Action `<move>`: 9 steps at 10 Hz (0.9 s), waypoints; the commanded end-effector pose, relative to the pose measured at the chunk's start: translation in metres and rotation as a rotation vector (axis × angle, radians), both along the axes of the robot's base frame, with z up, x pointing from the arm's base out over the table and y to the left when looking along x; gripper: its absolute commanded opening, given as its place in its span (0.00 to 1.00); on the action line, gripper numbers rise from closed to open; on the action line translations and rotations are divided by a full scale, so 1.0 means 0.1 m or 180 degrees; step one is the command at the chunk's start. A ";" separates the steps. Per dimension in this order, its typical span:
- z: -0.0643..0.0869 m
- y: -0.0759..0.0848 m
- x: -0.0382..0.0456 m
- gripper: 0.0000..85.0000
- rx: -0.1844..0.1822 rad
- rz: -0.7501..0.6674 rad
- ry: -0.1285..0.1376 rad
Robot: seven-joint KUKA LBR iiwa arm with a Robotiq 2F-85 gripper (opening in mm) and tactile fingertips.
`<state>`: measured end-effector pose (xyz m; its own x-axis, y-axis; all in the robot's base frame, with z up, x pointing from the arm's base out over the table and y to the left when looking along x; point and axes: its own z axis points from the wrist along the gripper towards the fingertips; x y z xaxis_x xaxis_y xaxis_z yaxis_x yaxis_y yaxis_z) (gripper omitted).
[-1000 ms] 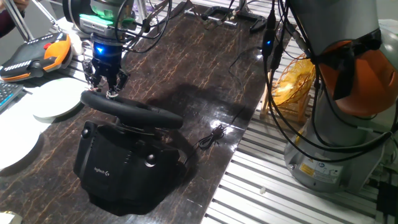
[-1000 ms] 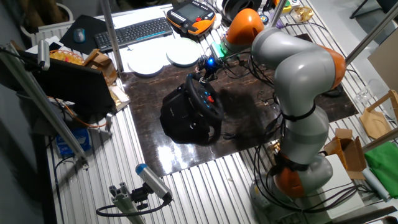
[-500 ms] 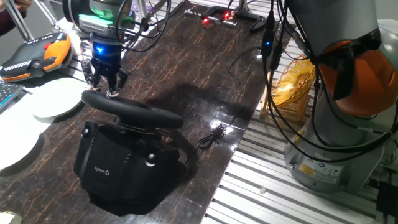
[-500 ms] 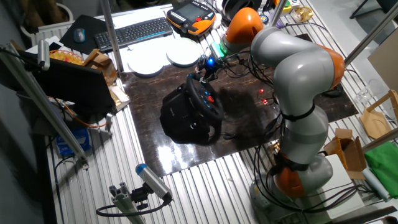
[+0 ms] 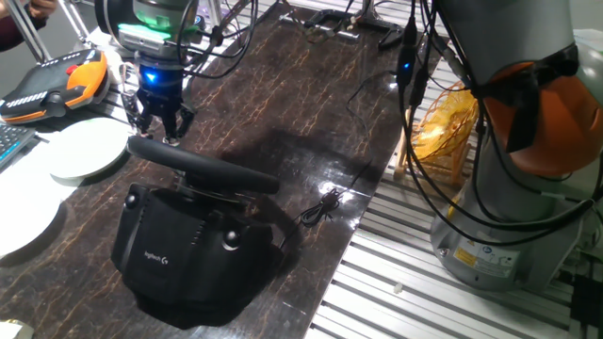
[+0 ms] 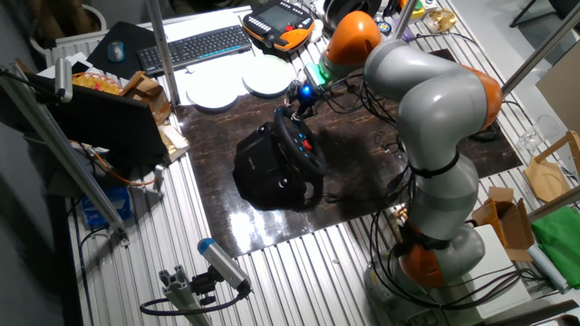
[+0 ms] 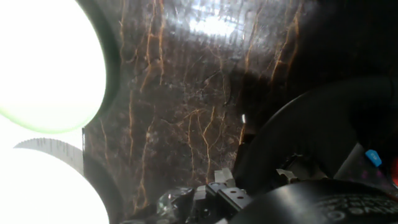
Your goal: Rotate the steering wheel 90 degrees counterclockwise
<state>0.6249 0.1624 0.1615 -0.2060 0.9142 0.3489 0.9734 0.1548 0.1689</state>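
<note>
The black steering wheel (image 5: 203, 168) sits tilted on its bulky black base (image 5: 188, 259) with a white logo, on the dark marbled table (image 5: 301, 85). My gripper (image 5: 167, 138) comes down on the far left end of the rim, with its fingers closed around it. In the other fixed view the wheel (image 6: 304, 149) faces right and the gripper (image 6: 292, 109) is at its top edge. In the hand view the rim (image 7: 298, 118) curves across the right side, a blue hub button (image 7: 372, 157) shows, and a metal fingertip (image 7: 222, 186) lies at the bottom.
Two white plates (image 5: 85, 151) (image 5: 24, 221) lie left of the wheel, close to the gripper. An orange-and-black gadget (image 5: 57, 83) is at the far left. A loose black cable (image 5: 325, 205) lies right of the base. The arm's body (image 5: 513, 141) stands off the table's right edge.
The gripper has stayed still and the wheel's rim has shifted a little. The base has nudged slightly. A red light at the table's far end went off.
</note>
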 end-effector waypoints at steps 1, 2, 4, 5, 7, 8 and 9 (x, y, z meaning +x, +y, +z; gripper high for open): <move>0.00 0.00 0.002 0.01 -0.0013 -0.0078 0.0005; 0.00 0.00 0.002 0.01 -0.0007 -0.0216 0.0050; 0.00 0.00 0.002 0.01 -0.0028 -0.0203 0.0044; 0.00 0.00 0.002 0.01 0.0057 -0.0181 0.0049; 0.03 0.11 0.025 0.01 0.0078 -0.0102 0.0048; 0.05 0.14 0.044 0.01 0.0079 -0.0067 0.0044; 0.06 0.18 0.054 0.01 0.0112 -0.0004 0.0018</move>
